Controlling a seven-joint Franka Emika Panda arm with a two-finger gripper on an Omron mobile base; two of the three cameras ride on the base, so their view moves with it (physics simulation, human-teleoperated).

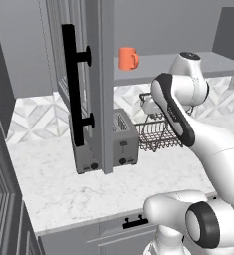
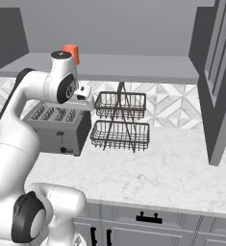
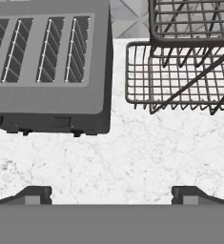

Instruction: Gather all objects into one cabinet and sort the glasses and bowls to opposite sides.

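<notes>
1. Nearest you, the white marble table (image 3: 132,157) lies bare below the tool (image 3: 111,193). Its two dark fingertips (image 3: 35,193) stand wide apart with nothing between them.
2. Just beyond, a grey four-slot metal toaster (image 3: 49,71) sits on the table, with a dark two-tier wire basket rack (image 3: 180,71) beside it. Both tiers look empty.
3. To the arm's left, a grey cabinet door with a black bar handle (image 1: 71,84) hangs open.
4. Farthest back, the tall orange-red mug with a side handle (image 1: 128,58) stands upright on a shelf (image 1: 213,62) above the table. In these pictures that shelf looks grey.
5. Judging from this, you have little done: nothing is held, the mug stands alone, and gathering and sorting remain.
</notes>
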